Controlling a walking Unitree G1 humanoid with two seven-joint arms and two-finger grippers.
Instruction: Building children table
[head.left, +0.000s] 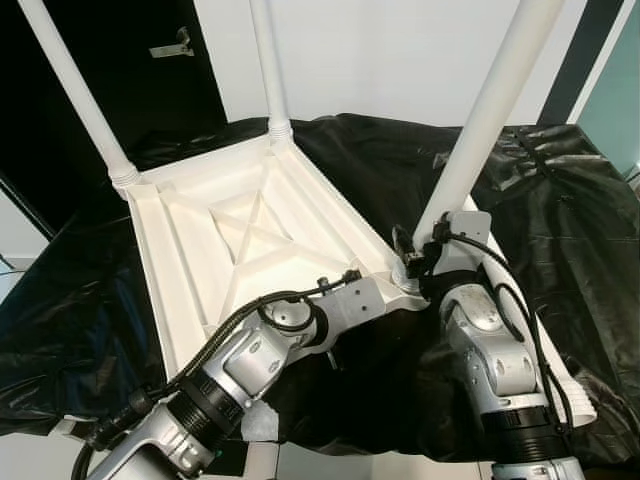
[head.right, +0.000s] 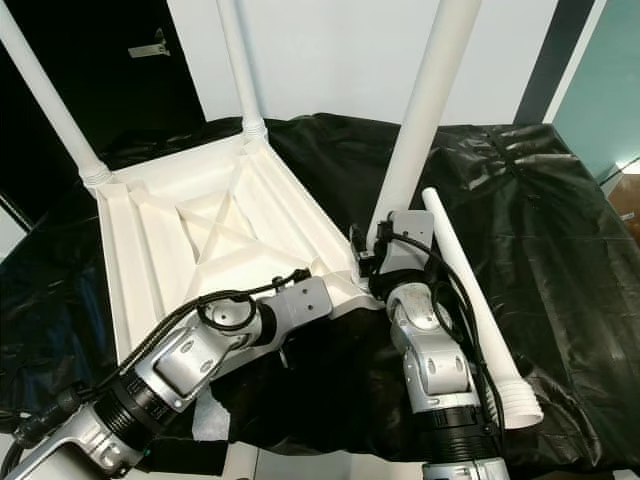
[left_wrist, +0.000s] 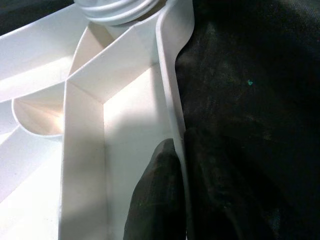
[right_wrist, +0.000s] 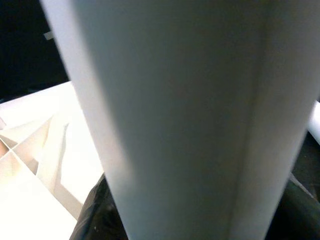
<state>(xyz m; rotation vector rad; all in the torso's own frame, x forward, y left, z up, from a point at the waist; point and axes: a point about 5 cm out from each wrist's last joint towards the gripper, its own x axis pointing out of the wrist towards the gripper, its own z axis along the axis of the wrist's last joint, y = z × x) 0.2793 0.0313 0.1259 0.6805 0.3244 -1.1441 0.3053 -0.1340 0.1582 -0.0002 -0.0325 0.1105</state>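
Note:
A white plastic tabletop (head.left: 200, 240) lies upside down on a black cloth. Two white legs stand in its far corners (head.left: 85, 100) (head.left: 270, 60). A third leg (head.left: 485, 120) stands upright in the near right corner socket. My right gripper (head.left: 425, 262) is shut around this leg just above its base; in the right wrist view the leg (right_wrist: 190, 115) sits between dark fingers (right_wrist: 92, 215). My left gripper (left_wrist: 180, 150) is shut on the tabletop's near rim (left_wrist: 172, 90), one finger (left_wrist: 155, 195) inside the wall and one outside. A fourth leg (head.right: 470, 300) lies loose on the cloth at the right.
The black cloth (head.left: 560, 200) covers the whole work surface and hangs over its front edge. A black door with a metal handle (head.left: 172, 45) stands at the back left, a white wall (head.left: 380, 50) behind, and a teal panel (head.left: 620, 100) at the far right.

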